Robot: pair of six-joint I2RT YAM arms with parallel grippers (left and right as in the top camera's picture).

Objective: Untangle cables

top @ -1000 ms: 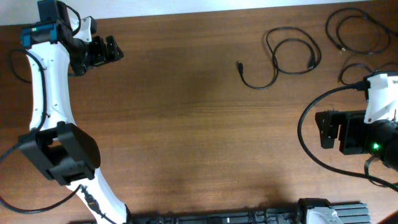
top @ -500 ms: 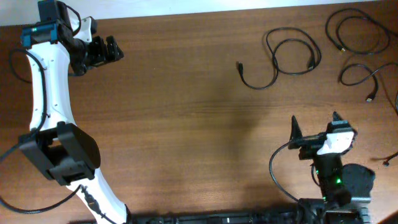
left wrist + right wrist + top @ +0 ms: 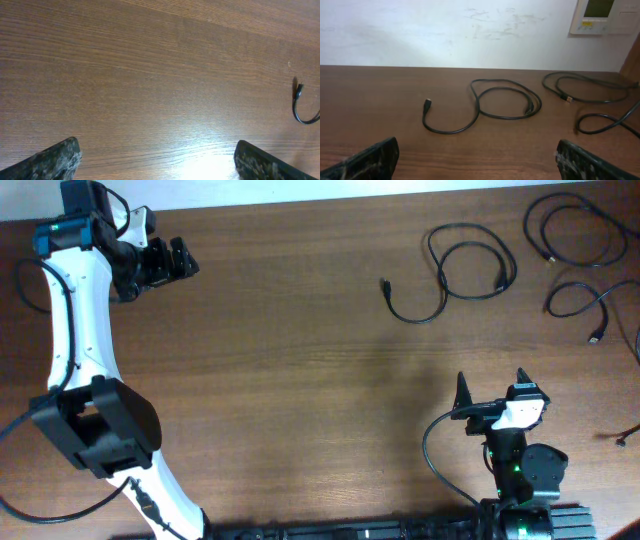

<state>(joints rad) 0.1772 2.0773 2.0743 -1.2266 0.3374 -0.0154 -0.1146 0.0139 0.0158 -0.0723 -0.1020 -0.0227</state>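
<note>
Far-left corner: left gripper [image 3: 175, 260], jaws spread wide, nothing between them. Toward the far-right corner: cables [image 3: 451, 132], lying flat in loose loops, plug ends free. Near edge, right of centre: right gripper [image 3: 490, 382], jaws likewise apart, empty.

A reddish-brown table [image 3: 300, 380] with fine, streaky wood grain carries three thin black cables [image 3: 478, 107]; one plug [image 3: 567, 99] shows an orange-gold tip. The left arm [image 3: 75, 310] is white with black joints and a cyan band [image 3: 55, 232] near its wrist, ending in the black left gripper [image 3: 170, 260]. The right gripper [image 3: 490, 385] is black with a white block behind it, and a small green light [image 3: 513, 470] glows on its base. Up close, its fingers [image 3: 370, 160] look black flecked with grey. Behind stands an off-white wall [image 3: 445, 30] with faint grey smudges, and a cream panel [image 3: 602, 15] with a dark olive-green screen and yellow label.
</note>
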